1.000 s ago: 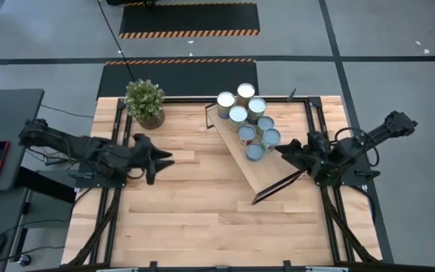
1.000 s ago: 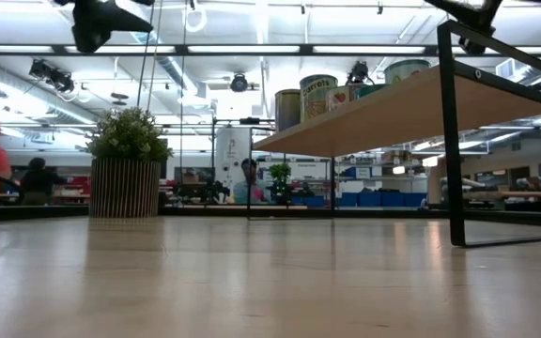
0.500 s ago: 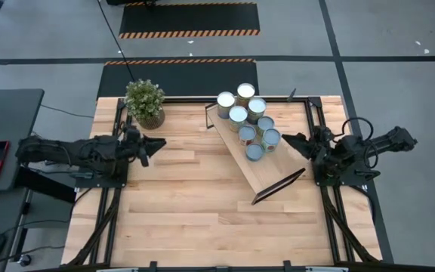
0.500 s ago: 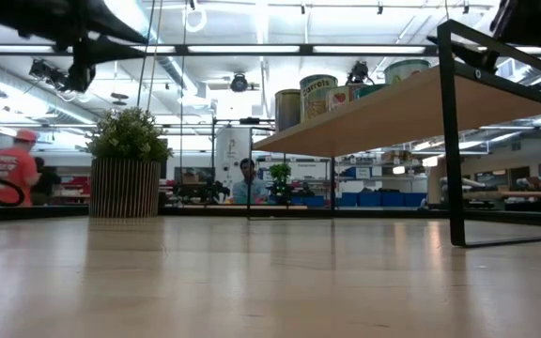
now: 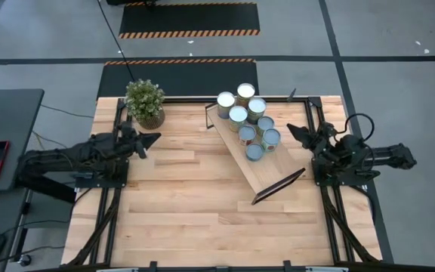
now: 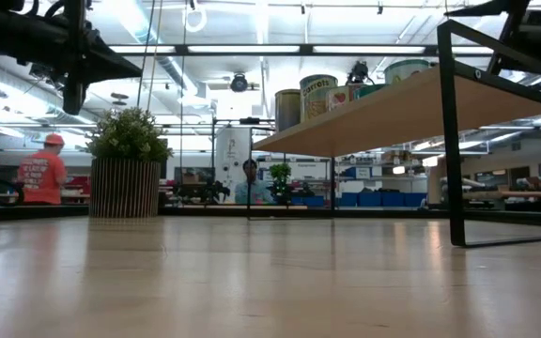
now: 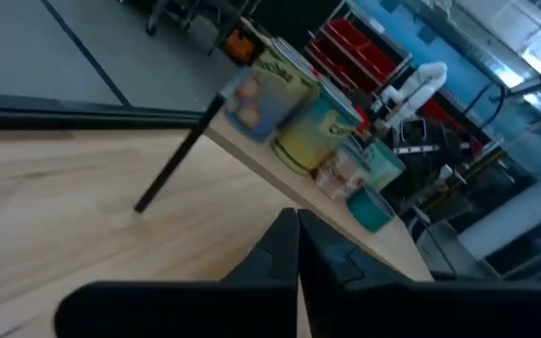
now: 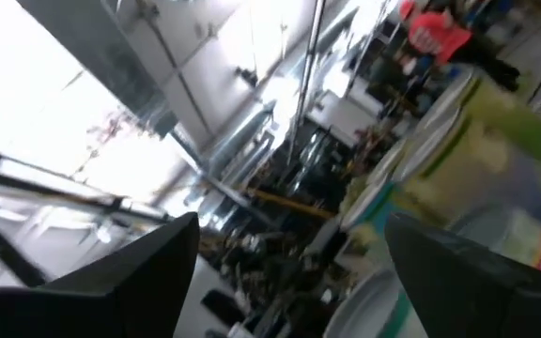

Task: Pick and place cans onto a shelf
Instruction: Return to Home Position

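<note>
Several cans [image 5: 247,121] stand upright on their bases in a cluster on the far half of the shelf [image 5: 274,168], a light-wood board lying slantwise right of the table's middle on black end brackets [image 6: 451,141]. The left wrist view shows the cans [image 7: 289,103] from the side. My left gripper [image 5: 151,138] hangs shut and empty near the table's left edge, pointing at the shelf. Its shut fingers show in its wrist view [image 7: 297,246]. My right gripper [image 5: 293,132] hangs open and empty just right of the cans, its fingers spread wide apart in its wrist view [image 8: 289,272].
A potted plant [image 5: 144,102] stands at the far left of the table, close behind my left gripper. Bare wooden tabletop [image 5: 195,204] spreads over the middle and the near side. People [image 6: 41,176] move in the room beyond the table.
My left gripper has drawn back toward the table's far left, sunk, and shut with nothing between its fingers. My right gripper has drawn back toward the right and far side, staying open. The cans and the shelf have kept still.
</note>
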`<state>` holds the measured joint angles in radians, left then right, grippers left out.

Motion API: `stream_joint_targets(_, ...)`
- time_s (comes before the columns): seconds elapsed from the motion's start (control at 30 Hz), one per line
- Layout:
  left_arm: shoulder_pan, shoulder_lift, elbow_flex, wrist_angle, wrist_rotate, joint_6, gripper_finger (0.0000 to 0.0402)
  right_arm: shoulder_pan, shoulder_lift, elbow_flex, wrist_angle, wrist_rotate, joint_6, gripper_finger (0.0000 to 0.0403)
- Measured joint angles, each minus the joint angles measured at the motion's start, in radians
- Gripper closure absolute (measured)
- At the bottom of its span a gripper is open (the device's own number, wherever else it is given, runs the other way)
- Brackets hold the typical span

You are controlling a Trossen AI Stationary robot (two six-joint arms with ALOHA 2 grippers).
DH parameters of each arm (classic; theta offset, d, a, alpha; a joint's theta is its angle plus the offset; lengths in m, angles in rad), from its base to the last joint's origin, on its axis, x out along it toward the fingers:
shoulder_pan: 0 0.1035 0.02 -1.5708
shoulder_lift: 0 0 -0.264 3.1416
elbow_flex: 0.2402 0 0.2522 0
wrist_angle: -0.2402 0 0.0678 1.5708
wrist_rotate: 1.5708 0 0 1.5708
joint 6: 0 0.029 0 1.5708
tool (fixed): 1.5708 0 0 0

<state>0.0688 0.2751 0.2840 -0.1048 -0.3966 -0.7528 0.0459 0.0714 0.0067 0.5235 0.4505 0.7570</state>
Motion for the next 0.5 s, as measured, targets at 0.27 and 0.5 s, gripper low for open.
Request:
stream_joint_targets(0.27,0.052,-0.068,0.0,-0.069,0.002,0.001,0.0396,-0.176,-0.028,0.0,-0.001,-0.021,0.007,0.0092)
stream_joint_targets(0.5,0.053,-0.101,-0.004,-0.072,0.002,0.005,0.0398,-0.336,-0.027,0.0,-0.014,0.045,-0.019,0.0183)
